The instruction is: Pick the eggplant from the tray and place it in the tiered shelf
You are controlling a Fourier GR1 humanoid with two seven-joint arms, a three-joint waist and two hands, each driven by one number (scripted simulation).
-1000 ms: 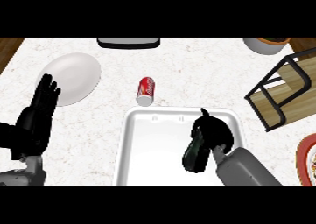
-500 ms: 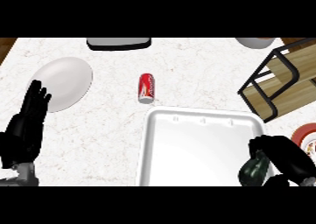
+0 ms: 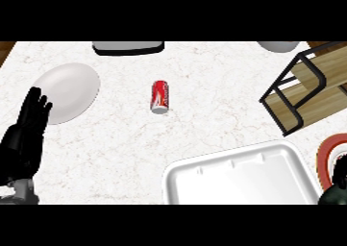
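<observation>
The white tray (image 3: 232, 178) lies at the lower right, with nothing showing on it. Only a corner of my right hand (image 3: 340, 169) shows past the tray's right edge, black fingers curled over a dark greenish body, the eggplant (image 3: 338, 194), mostly cut off by the view's edge. The tiered shelf (image 3: 311, 86), wooden boards in a black frame, stands at the upper right, well apart from that hand. My left hand (image 3: 27, 134) rests open at the left edge, fingers up.
A red can (image 3: 159, 96) lies on its side mid-counter. A white plate (image 3: 69, 91) sits at the left by my left hand. A red-rimmed plate (image 3: 326, 153) is right of the tray. A grey dish (image 3: 128, 47) and a bowl (image 3: 278, 45) sit at the back.
My right hand has carried the eggplant off the tray, to the right and down to the view's corner. The left hand has stayed put.
</observation>
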